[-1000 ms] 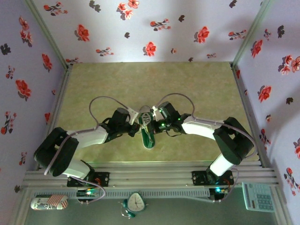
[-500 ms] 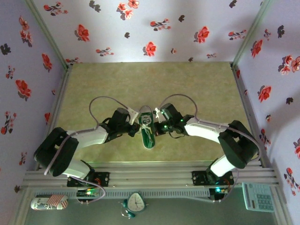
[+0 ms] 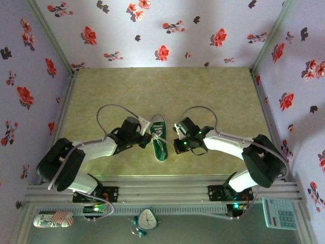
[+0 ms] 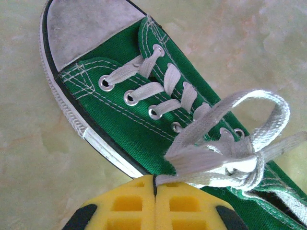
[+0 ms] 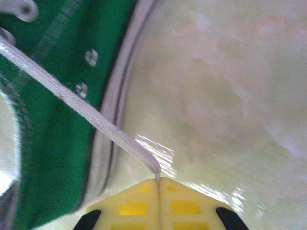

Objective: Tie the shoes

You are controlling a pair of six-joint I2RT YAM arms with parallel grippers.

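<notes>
From above, the shoe (image 3: 159, 138) lies lengthwise near the middle of the bench (image 3: 218, 96), between the two arms, one end toward the bases and the other toward the far wall. The left tool (image 3: 148, 133) sits just beside the shoe's left flank. The right tool (image 3: 176, 137) is near the shoe's right side but apart from it. White laces (image 3: 158, 130) show over the middle of the shoe. On the near ledge behind the bases stand a clock (image 3: 147, 219) and a calculator (image 3: 279, 213).

From the left wrist, the shoe (image 4: 120, 110) runs diagonally, its white toe cap at upper left and its green canvas crossing to lower right. The laces (image 4: 211, 120) zigzag through the eyelets, and one loop arches out over the tongue to the right, meeting a crossing of strands near the shoe's opening. The left tool (image 4: 154, 186) is clenched, its yellow pads (image 4: 127, 203) pressed together with a flat lace strand pinched at their seam, right against the shoe's sole rim. The pale bench (image 4: 240, 43) shows around the shoe.

From the right wrist, the shoe (image 5: 53, 120) fills the left, its green side and white sole rim blurred. A single strand of the laces (image 5: 72, 103) slants from the upper left down to the right tool (image 5: 158, 184), which is clenched on the strand's end, yellow pads (image 5: 184, 203) shut tight above the glossy bench (image 5: 230, 96).
</notes>
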